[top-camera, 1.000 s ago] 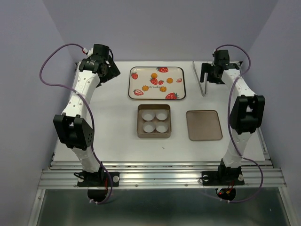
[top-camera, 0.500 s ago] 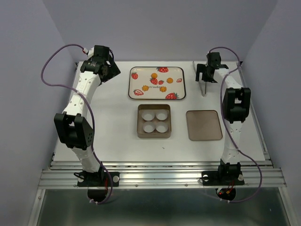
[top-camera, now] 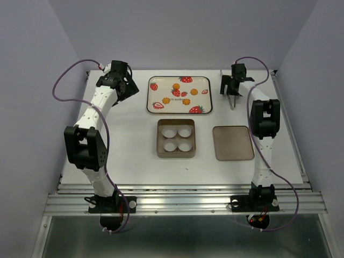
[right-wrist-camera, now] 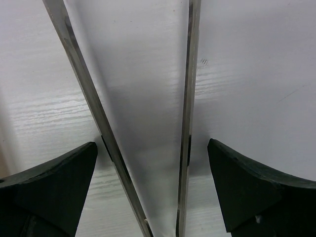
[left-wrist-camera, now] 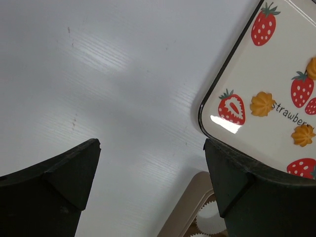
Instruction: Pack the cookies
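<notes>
From above, four cookies lie loose on the strawberry-printed tray at the far middle of the table. Nearer sits a brown box holding four white paper cups, its lid flat to the right. The left gripper hangs left of the tray; the right gripper is over metal tongs right of it.

The left wrist view shows that gripper's fingers spread wide over bare table, with the tray's corner and three cookies to the right (the box edge peeks in below).

The right wrist view shows dark fingers parted, both tong arms lying between them; contact cannot be judged.
</notes>
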### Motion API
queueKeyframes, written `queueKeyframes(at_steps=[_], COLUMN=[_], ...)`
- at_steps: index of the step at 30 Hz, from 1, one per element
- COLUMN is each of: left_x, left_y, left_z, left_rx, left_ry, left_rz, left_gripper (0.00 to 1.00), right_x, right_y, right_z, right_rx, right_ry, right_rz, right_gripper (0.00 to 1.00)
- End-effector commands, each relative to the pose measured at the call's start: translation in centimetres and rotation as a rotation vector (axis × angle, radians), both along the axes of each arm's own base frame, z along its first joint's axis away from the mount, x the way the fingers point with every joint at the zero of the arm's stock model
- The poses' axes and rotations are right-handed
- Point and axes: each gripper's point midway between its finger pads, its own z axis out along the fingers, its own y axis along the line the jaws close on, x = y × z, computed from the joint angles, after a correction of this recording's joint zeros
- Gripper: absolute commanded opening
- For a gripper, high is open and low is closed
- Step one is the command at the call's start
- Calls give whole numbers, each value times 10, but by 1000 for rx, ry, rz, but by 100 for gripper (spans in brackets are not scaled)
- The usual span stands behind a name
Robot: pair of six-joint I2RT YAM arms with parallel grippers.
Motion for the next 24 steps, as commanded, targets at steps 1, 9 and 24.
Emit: queueKeyframes(at_steps=[1,9,24], left_x=[-1,-1,3], left_y=[2,3,5], left_z=[14,8,19], left_rx=[3,8,21], left_ry=[-53,-35,-37], left_rz=[-5,-4,8], left_gripper=[99,99,99], right_x=[5,-5,-3], right_y=[-7,2,5], right_z=[-6,-12,8], right_rx=[-17,22,18], right_ry=[-32,-16,-46], right_rz=[-63,-27,15], right_gripper=[97,78,41])
